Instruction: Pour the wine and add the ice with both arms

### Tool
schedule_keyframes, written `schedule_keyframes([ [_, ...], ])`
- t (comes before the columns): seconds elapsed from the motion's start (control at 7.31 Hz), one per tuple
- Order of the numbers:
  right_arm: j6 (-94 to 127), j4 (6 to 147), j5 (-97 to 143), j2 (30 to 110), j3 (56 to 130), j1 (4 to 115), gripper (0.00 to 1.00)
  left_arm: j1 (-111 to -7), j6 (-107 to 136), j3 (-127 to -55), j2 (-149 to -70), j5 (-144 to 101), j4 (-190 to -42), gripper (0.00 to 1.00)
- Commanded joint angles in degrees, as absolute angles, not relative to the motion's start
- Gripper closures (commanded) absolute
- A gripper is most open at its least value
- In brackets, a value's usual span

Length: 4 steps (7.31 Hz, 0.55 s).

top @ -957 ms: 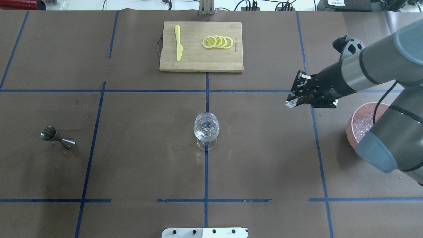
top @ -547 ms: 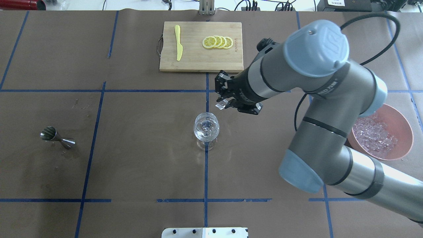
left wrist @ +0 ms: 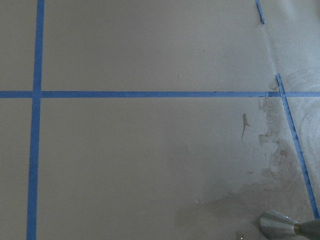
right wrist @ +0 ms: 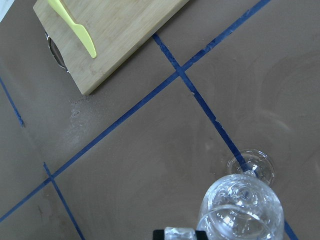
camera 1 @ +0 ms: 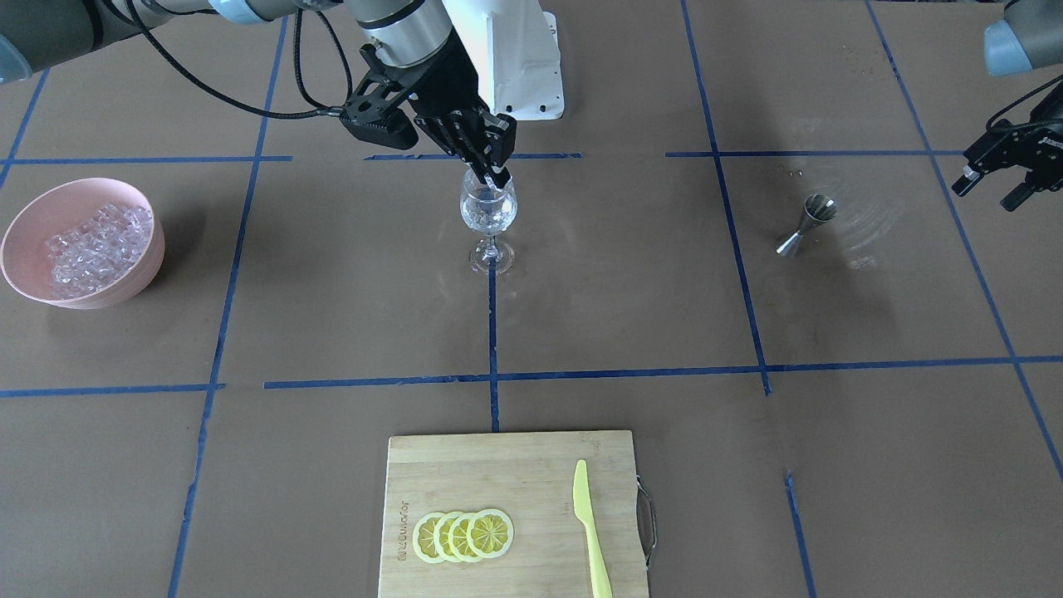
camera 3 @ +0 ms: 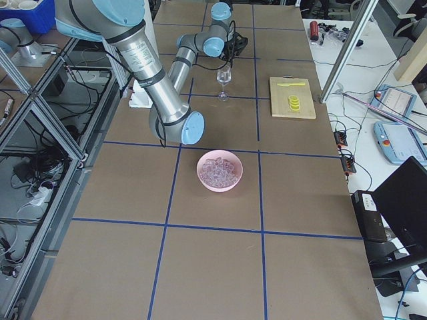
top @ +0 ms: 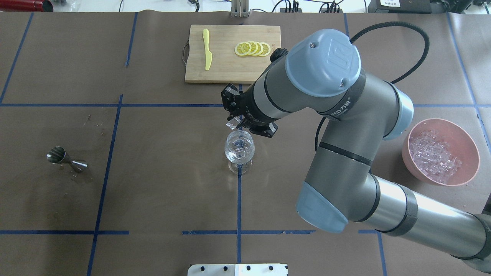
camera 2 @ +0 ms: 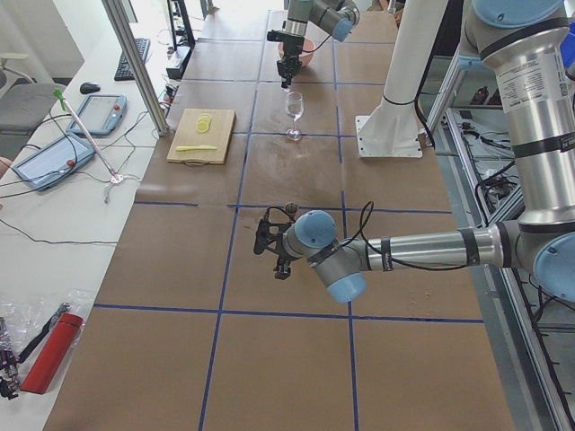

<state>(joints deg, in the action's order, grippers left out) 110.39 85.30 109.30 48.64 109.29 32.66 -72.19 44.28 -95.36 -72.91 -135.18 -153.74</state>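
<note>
1. The right gripper [top: 234,118] hangs just above the wine glass [top: 239,147], its fingers pinched on a single ice cube [top: 232,124] at their very tips.
2. From the wrist camera, the cube sits just beside the glass's rim, not squarely over its mouth.
3. The glass stands upright. Clear lumps in its bowl look like ice; I cannot tell whether there is any liquid.
4. The rest of the ice [top: 433,155] is heaped in a pink bowl [top: 475,161], well away from the glass on the robot's right.
5. The left gripper [camera 1: 988,191] hovers far from the glass on the robot's left, out past the jigger [camera 1: 805,223]. Its fingers look parted, with nothing between them.
6. My first worry is that a cube let go this close to the edge could strike the rim, bounce off and skid across the table.
7. My second is that the fingertips are so near the rim that a slight dip or sideways nudge could knock the glass. Tall on its thin stem, it would tip easily.
8. A slick cube held only at the fingertips could also slip out early.
9. The blue joint cap [top: 326,61] carries a raised "UR". The band [top: 342,108] below it starts with "SEED", and I cannot read the rest.
10. Beyond the glass, the cutting board [top: 230,69] has a mark along its edge that is too small to read.
</note>
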Motion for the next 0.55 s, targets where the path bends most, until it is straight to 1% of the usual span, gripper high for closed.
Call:
schedule_keyframes([
  [0.0, 110.4, 85.3, 109.4, 49.6, 110.3, 32.4, 1.00, -72.2, 44.3, -95.4, -72.7, -135.2, -154.0, 0.00],
  [0.41, 110.6, 85.5, 109.2, 50.3, 110.6, 31.1, 0.99, -72.2, 44.3, -95.4, -72.7, -135.2, -154.0, 0.00],
])
